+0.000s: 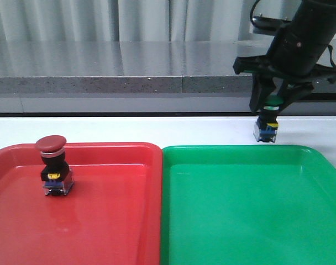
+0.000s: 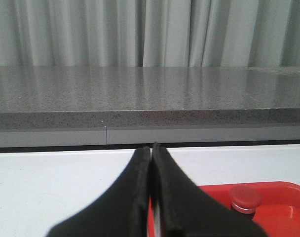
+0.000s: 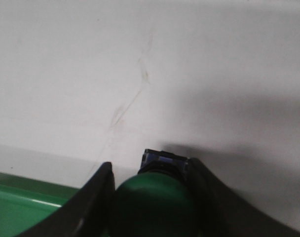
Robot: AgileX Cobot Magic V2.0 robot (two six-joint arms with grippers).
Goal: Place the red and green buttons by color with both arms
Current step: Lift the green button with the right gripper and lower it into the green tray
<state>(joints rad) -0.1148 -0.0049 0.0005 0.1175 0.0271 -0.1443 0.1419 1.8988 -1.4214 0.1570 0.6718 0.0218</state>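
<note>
Already your dark red mushroom-cap push-button [image 1: 53, 165] stands upright in the red plastic tray [image 1: 113, 221], near its far left corner, and the left gripper [image 2: 151, 197] is pressed together, holding nothing. Farther, on the white worktop [image 1: 129, 130] just behind the green plastic tray [image 1: 245, 210], your right gripper [image 1: 273, 105] clamps the green-capped push-button [image 1: 267, 126]. I think the round cap may slip, or the base may catch the tray's far rim.

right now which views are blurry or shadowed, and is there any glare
Front view: sharp, soft sheen on the red tray. Left wrist view: the shut left gripper and red button are soft, the counter is sharper. Right wrist view: the green button is blurred, and a broad shadow falls on the white table.
</note>
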